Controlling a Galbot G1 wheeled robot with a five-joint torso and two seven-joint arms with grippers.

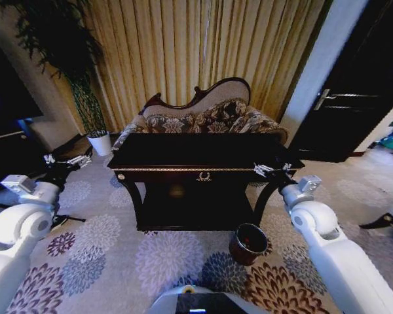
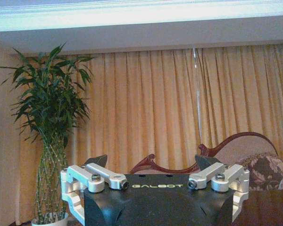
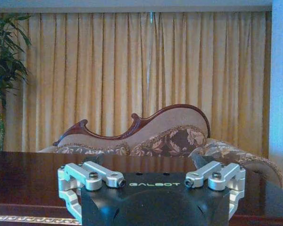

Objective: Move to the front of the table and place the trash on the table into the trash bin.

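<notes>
Two spread-open tools, left (image 1: 67, 161) and right (image 1: 273, 169), flanking the crosswise table (image 1: 203, 152); bin (image 1: 248, 243) upright.

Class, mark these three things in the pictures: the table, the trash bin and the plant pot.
table (image 1: 203, 152): head view, on its dark glossy top.
trash bin (image 1: 247, 244): head view, on its black inside, just below the rim.
plant pot (image 1: 101, 141): head view, on its white side wall.

dark table (image 1: 203, 152), bin (image 1: 248, 243) at front-right leg
</notes>
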